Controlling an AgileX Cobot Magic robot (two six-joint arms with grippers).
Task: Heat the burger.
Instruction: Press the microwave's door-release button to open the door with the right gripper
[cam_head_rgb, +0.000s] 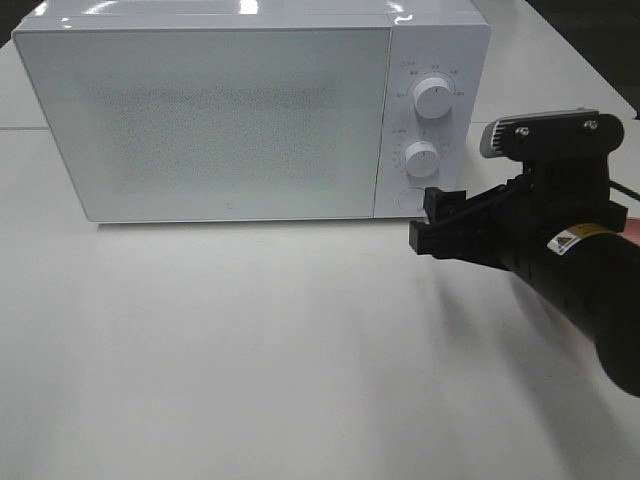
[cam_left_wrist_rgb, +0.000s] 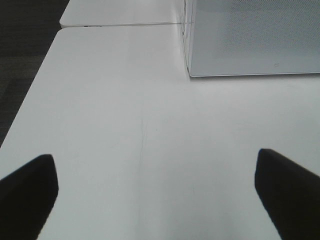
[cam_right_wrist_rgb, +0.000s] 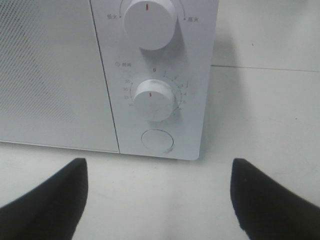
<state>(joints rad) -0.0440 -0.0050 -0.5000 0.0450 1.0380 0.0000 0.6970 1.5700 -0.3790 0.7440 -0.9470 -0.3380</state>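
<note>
The burger is out of view. A white microwave (cam_head_rgb: 200, 110) stands at the back of the table with its door shut. My right gripper (cam_head_rgb: 428, 222) is open and empty. It hovers just in front of the microwave's control panel, level with the round door button (cam_head_rgb: 410, 198). In the right wrist view the dark fingertips (cam_right_wrist_rgb: 50, 200) flank that button (cam_right_wrist_rgb: 156, 140), below the lower knob (cam_right_wrist_rgb: 154, 99). My left gripper (cam_left_wrist_rgb: 155, 195) is open and empty over the bare table. It sits off the microwave's left front corner (cam_left_wrist_rgb: 192, 72). It does not appear in the exterior view.
The panel carries an upper knob (cam_head_rgb: 433, 97) and a lower knob (cam_head_rgb: 422, 158). The white table (cam_head_rgb: 250, 350) extends in front of the microwave. Its left edge (cam_left_wrist_rgb: 30, 100) borders dark floor. A pink sliver (cam_head_rgb: 632, 230) shows behind the right arm; I cannot tell what it is.
</note>
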